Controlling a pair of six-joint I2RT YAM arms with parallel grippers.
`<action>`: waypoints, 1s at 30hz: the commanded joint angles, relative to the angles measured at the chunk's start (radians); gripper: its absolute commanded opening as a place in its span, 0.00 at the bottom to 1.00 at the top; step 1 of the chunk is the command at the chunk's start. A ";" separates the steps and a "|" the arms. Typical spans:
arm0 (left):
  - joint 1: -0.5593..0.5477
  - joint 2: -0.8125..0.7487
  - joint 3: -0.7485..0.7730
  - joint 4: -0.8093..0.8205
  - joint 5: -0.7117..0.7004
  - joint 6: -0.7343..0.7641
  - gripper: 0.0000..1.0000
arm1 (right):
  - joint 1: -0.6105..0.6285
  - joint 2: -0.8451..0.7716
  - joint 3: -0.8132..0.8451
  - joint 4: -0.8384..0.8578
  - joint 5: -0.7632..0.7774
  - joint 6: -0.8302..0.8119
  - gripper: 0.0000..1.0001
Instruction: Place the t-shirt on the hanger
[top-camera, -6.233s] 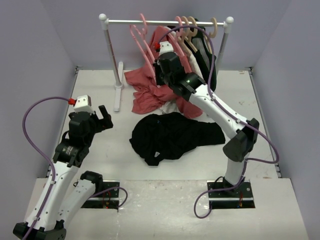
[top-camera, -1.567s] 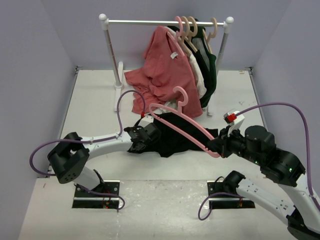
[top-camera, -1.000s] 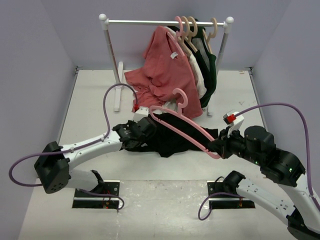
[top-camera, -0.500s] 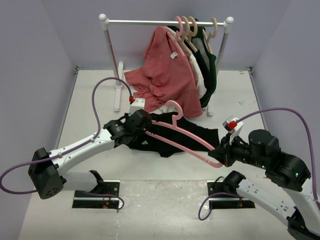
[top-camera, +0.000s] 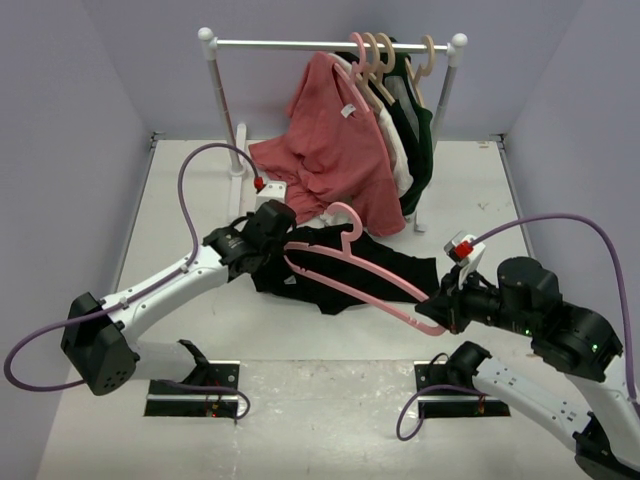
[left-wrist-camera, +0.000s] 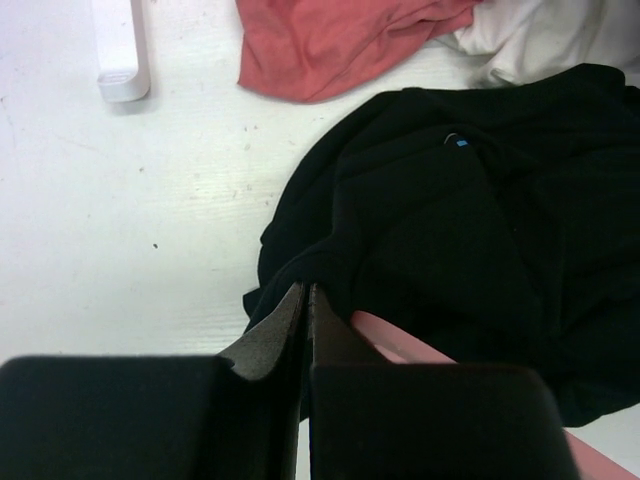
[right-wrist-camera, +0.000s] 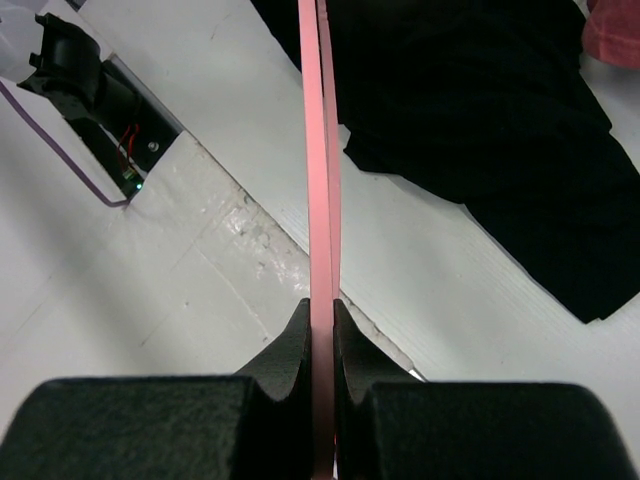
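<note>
A white table (top-camera: 180, 190) sits between pale lilac walls. At its far side a clothes rail (top-camera: 330, 44) carries a salmon-red shirt (top-camera: 335, 140) and other garments.

The right gripper (right-wrist-camera: 320, 305) is clamped on the near-right tip of the hanger (right-wrist-camera: 320, 150). It holds the hanger out to the left, so the pink frame reaches across the t-shirt (top-camera: 400, 268). The shirt lies crumpled mid-table, just in front of the rail.

The left gripper (left-wrist-camera: 303, 300) has its fingers pressed together at the shirt's left edge, apparently pinching a fold of cloth. A pink bar shows just beneath that edge.

The shirt looks light and limp, so it will probably sag and bunch wherever it is unsupported. A pinch on a single layer at the hem or neck opening should spread it better than a grip on the heap.

The hanger looks stiff, light and smooth. Held by one tip, it may twist in the jaws, and cloth could slide off its slick shoulder.
</note>
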 joint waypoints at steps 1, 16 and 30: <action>0.020 0.024 0.059 0.072 0.031 0.036 0.00 | 0.004 -0.028 0.067 0.007 0.009 -0.008 0.00; 0.036 0.011 0.069 0.081 0.063 0.050 0.00 | 0.004 0.047 0.017 0.021 0.056 0.008 0.00; 0.036 -0.128 0.105 0.054 0.217 0.103 0.00 | 0.005 0.151 -0.062 0.386 -0.074 0.007 0.00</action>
